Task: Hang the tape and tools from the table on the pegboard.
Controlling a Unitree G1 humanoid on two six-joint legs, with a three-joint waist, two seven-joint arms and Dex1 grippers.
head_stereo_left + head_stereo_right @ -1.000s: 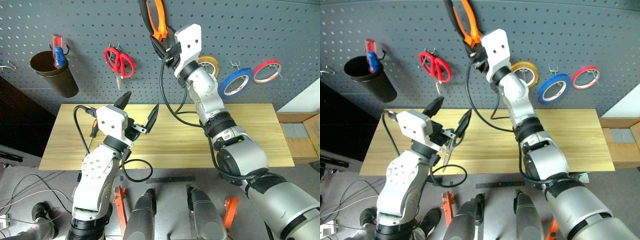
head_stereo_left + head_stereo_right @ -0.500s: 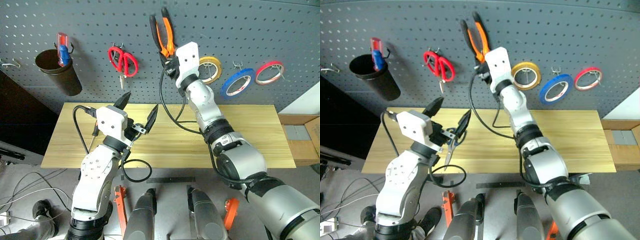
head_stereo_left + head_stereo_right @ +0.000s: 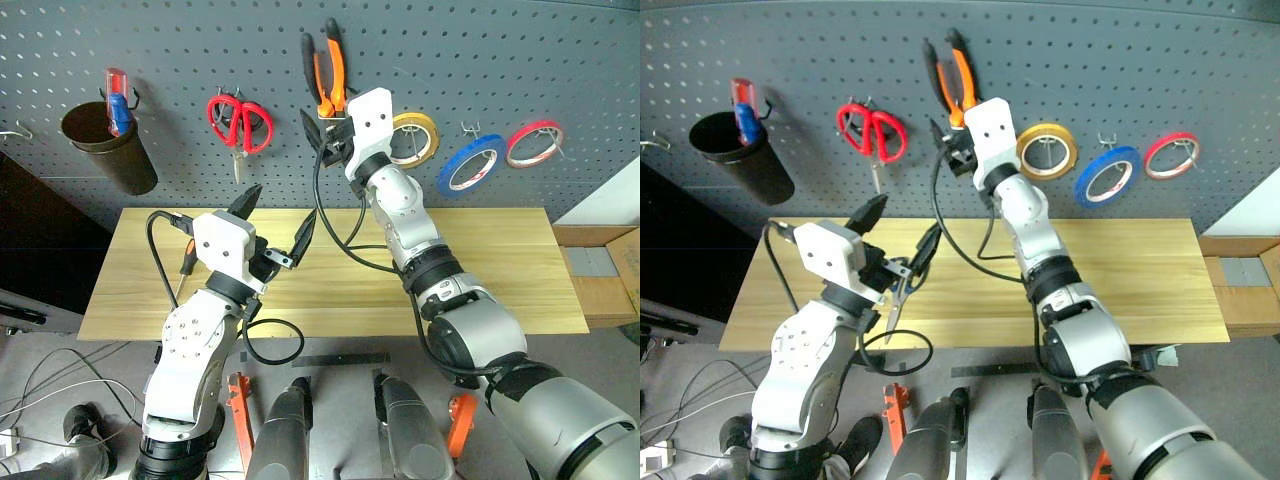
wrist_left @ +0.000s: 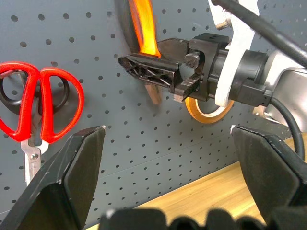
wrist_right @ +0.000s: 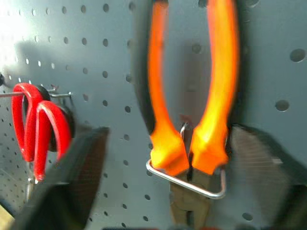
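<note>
My light, smooth wooden tabletop [image 3: 480, 270] runs beneath the perforated dark grey pegboard [image 3: 180, 40]. The orange-and-black pliers [image 3: 326, 68] hang there in a wire hook; my right tool [image 3: 322, 140] gapes beside them, my left tool [image 3: 278, 218] spread empty.

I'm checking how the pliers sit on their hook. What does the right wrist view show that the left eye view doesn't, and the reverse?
The right wrist view alone shows the wire loop hook close up, with the pliers seated nose-down through it and handles pointing up.

The left eye view alone shows most of the table, the yellow tape, the blue tape, the red tape, the open left hand and the right hand open just below the pliers.

Both show the pliers, the red scissors and the pegboard.
</note>
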